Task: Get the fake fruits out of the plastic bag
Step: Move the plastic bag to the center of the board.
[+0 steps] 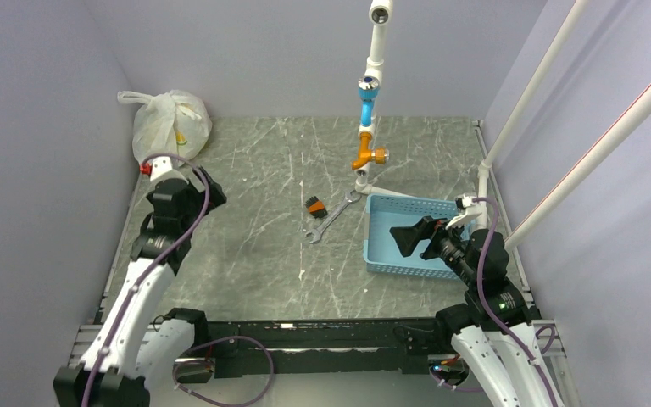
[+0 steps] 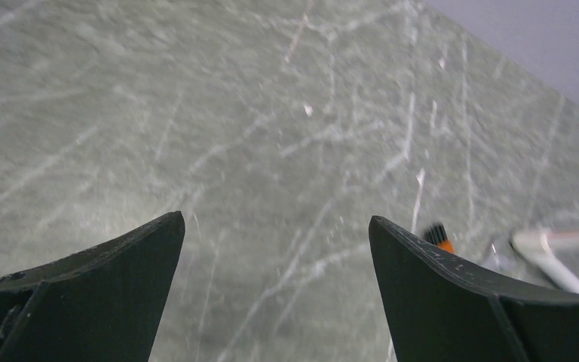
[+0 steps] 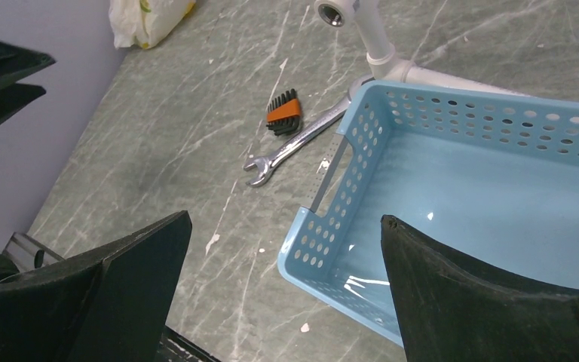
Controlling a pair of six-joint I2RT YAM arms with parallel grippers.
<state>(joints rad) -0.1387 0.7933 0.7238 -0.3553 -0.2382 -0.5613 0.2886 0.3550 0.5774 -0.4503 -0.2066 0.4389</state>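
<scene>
The plastic bag (image 1: 168,121) is tied shut and sits in the far left corner of the table, with a little yellow showing through its skin. It also shows at the top left of the right wrist view (image 3: 148,18). The fake fruits are hidden inside it. My left gripper (image 1: 206,188) is open and empty. It hangs above the table a short way in front of the bag and points toward the middle; its wrist view (image 2: 275,219) shows only bare table between the fingers. My right gripper (image 1: 407,238) is open and empty above the near left part of the blue basket (image 3: 497,173).
The light blue slotted basket (image 1: 380,254) stands at the right. A silver wrench (image 1: 332,217) and a black-and-orange hex key set (image 1: 314,206) lie mid-table. A white pipe stand (image 1: 364,136) with blue and orange fittings rises behind them. Walls close in the left, back and right.
</scene>
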